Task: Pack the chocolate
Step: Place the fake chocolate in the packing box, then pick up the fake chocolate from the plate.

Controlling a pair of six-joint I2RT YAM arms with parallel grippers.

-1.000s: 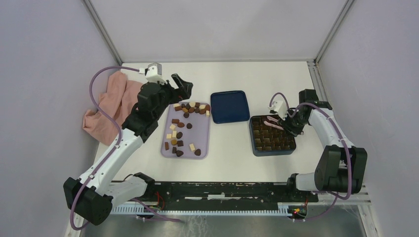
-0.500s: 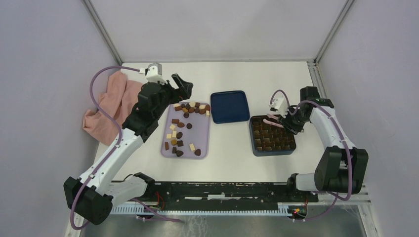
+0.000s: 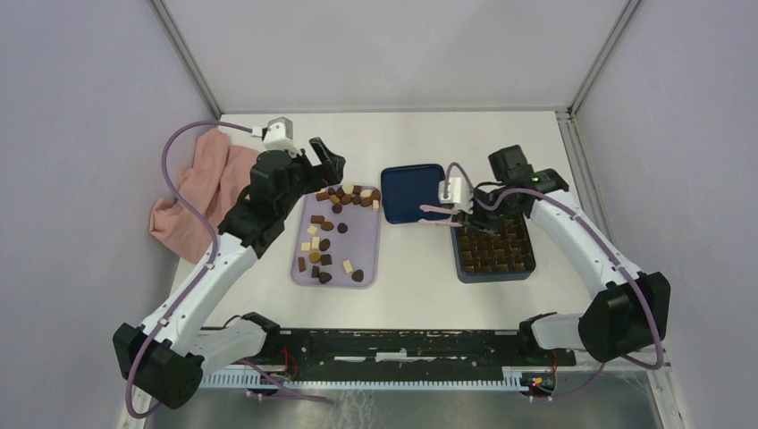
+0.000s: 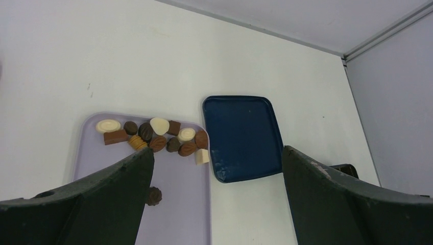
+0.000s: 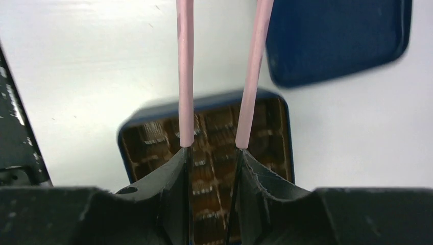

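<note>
Several chocolate pieces, dark brown, mid brown and cream, lie scattered on a flat lilac tray. In the left wrist view a cluster of chocolate crowds the tray's far edge. My left gripper hangs open above that far edge, holding nothing. My right gripper is shut on pink tongs. The tongs' arms stand apart and point left over the far left corner of the dark blue box. The tong tips are out of the right wrist view.
The box's dark blue lid lies flat between tray and box. A pink cloth is bunched at the left wall, behind my left arm. Walls close off the table on three sides.
My right arm has swung left, from the box's right side to its far left corner, carrying the tongs along. The left arm has barely moved.
</note>
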